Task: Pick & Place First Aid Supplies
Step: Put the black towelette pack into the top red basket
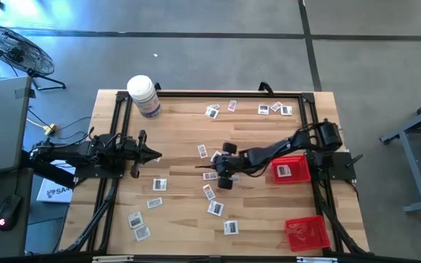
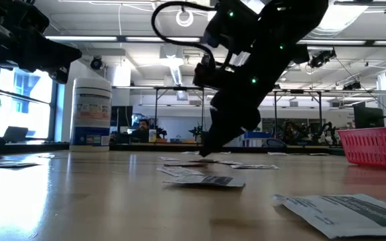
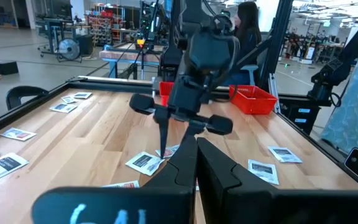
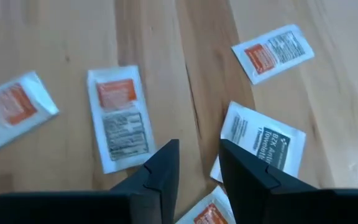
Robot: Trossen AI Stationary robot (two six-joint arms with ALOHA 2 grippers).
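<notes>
Several small white-grey first aid packets (image 1: 215, 208) lie flat all over the wooden table. My right gripper (image 1: 205, 169) reaches from the right edge to the table's middle and slants down, low over the wood (image 2: 205, 152). Its fingers stand open by a narrow gap (image 4: 197, 155) with bare wood between them. An orange-printed packet (image 4: 120, 118) lies to one side of them and a dark-printed packet (image 4: 263, 143) to the other. My left gripper (image 1: 156, 155) waits shut at the left, held level above the table (image 3: 196, 158).
A red mesh basket (image 1: 291, 169) with one packet in it sits under my right arm, and a second red basket (image 1: 307, 234) stands at the near right corner. A large white bottle (image 1: 143, 95) stands at the far left. A black frame runs round the table's edge.
</notes>
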